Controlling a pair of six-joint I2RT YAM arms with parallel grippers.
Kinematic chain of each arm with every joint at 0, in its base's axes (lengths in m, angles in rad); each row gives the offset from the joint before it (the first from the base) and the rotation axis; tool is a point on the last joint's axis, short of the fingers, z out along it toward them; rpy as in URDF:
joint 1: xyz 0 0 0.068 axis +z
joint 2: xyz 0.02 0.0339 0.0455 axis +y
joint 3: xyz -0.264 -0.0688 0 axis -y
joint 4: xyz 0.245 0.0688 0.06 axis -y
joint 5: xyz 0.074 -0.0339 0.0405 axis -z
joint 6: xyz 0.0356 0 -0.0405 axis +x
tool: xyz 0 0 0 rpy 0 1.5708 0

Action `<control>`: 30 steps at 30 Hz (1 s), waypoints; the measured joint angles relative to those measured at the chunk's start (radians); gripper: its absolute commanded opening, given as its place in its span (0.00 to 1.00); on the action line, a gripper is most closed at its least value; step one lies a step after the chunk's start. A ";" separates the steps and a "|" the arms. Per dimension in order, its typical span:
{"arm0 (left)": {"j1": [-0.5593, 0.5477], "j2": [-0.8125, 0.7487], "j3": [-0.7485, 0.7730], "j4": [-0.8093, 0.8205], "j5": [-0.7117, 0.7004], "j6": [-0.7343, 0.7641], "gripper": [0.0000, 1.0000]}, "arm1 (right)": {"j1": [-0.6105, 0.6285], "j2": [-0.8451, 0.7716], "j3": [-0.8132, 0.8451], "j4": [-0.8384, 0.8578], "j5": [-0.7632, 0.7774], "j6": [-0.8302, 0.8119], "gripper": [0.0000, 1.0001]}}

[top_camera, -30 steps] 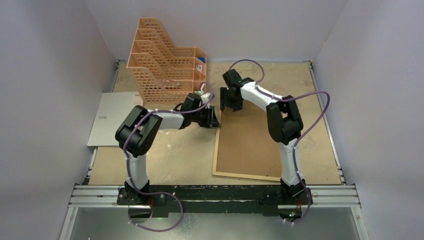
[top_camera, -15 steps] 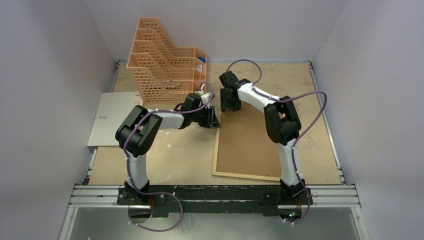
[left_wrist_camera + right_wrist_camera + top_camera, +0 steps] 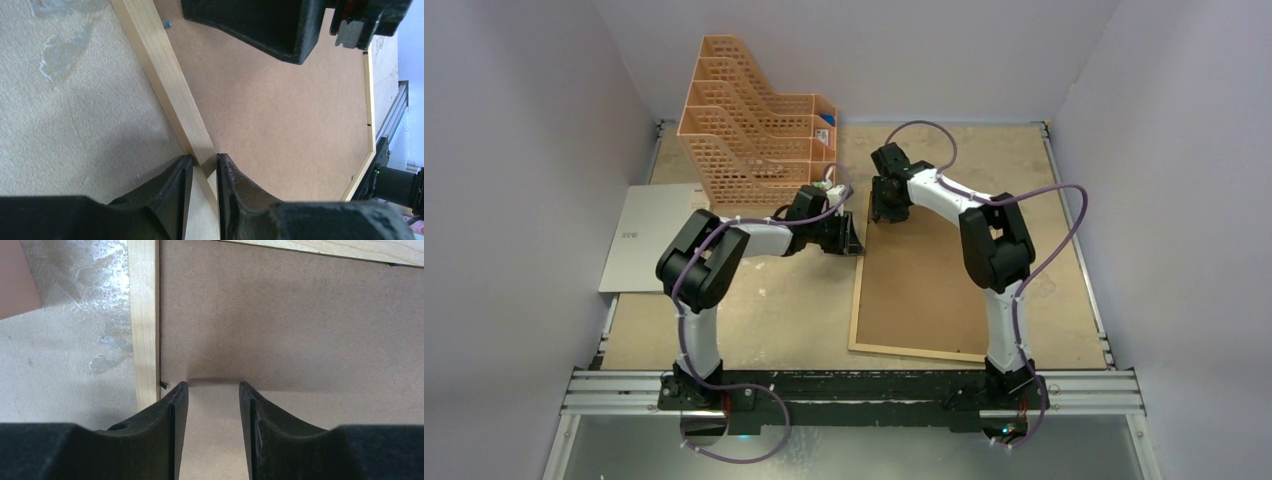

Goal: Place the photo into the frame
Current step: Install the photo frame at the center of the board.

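The frame (image 3: 170,85) lies back-up on the table (image 3: 774,320), backing board (image 3: 300,330) seated in it, my left gripper (image 3: 204,167) clamped on its left rail. My right gripper (image 3: 212,390) is down at the board's far corner, jaws apart, empty; I reckon the board comes out before any photo.

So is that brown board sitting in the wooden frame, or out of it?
In: the brown board lies flat inside the frame, its wooden rails bordering every edge in view.
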 measured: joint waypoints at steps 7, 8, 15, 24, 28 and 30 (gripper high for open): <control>0.003 0.007 0.016 -0.025 0.007 0.000 0.25 | -0.011 -0.008 -0.012 0.021 -0.050 0.012 0.57; 0.003 0.007 0.018 -0.026 0.007 0.001 0.25 | -0.012 -0.008 -0.012 0.023 -0.056 0.013 0.58; 0.004 0.010 0.023 -0.034 0.010 0.000 0.22 | -0.019 -0.003 -0.008 0.022 -0.082 0.017 0.59; 0.005 0.011 0.025 -0.038 0.011 0.000 0.22 | -0.016 0.008 -0.004 0.018 -0.068 0.011 0.59; 0.006 0.011 0.025 -0.038 0.011 0.000 0.22 | -0.011 0.012 -0.004 0.018 -0.052 0.011 0.59; 0.006 0.011 0.025 -0.039 0.012 0.001 0.22 | -0.008 0.013 -0.003 0.017 -0.042 0.011 0.59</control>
